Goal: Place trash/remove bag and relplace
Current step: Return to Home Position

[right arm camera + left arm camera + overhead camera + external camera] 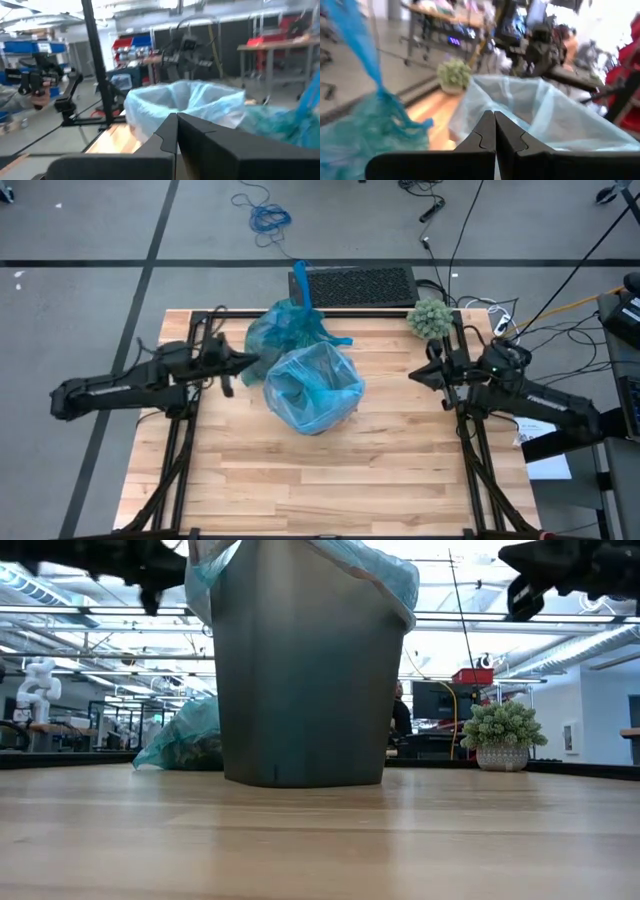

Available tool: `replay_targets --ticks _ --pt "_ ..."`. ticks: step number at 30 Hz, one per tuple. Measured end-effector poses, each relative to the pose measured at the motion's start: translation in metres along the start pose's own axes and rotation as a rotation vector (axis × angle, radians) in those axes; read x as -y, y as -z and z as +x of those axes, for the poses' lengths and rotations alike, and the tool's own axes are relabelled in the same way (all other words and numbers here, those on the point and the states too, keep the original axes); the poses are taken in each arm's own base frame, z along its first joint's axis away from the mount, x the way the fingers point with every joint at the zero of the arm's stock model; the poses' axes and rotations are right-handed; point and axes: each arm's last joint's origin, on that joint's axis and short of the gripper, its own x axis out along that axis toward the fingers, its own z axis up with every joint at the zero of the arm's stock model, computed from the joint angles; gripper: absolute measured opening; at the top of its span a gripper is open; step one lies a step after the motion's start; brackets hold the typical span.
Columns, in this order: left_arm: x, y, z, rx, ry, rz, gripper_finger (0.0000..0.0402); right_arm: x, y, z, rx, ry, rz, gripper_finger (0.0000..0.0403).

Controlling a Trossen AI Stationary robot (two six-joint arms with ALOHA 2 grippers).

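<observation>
Left gripper (pixel 250 360), closed, faces bin (pixel 300 690) lined with pale-blue bag (pixel 318 387).

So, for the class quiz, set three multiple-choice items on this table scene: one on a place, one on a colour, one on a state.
1. Where does the tied teal bag lie?
A) on the table beside the bin, toward the far edge
B) inside the bin
C) on the floor

2. What colour is the liner in the bin?
A) black
B) light blue
C) white

3. How is the left hand?
A) wide open
B) shut on the liner
C) shut on nothing

Answers:
1 A, the high view shows it on the wood beside the bin.
2 B, pale blue plastic folds over the rim.
3 C, its wrist view shows the fingers together with nothing between.
</observation>
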Motion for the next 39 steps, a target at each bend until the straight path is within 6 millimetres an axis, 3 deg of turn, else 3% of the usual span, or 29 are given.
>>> replay_targets --ticks 5,13,19,27,33,39 --pt "-0.006 0.021 -0.028 0.048 -0.047 -0.046 0.0000 0.001 0.004 -0.013 0.076 0.039 -0.055 0.0000" --pt "-0.017 0.054 -0.048 0.068 -0.143 -0.118 0.0000 0.013 0.039 -0.020 0.123 0.105 0.008 0.0000" --pt "-0.022 0.068 -0.044 0.050 -0.206 -0.102 0.0000 0.024 0.067 -0.019 0.024 0.241 0.130 0.0000" --pt "-0.026 0.082 -0.042 -0.020 -0.268 -0.093 0.0000 0.033 0.075 -0.022 -0.032 0.529 0.043 0.0000" --pt "-0.029 0.096 -0.044 -0.152 -0.319 -0.177 0.0000 0.034 0.080 -0.023 -0.089 0.542 0.043 0.0000" --pt "-0.031 0.105 -0.046 -0.247 -0.344 -0.141 0.0000 0.034 0.081 -0.023 -0.089 0.541 0.048 0.0000"
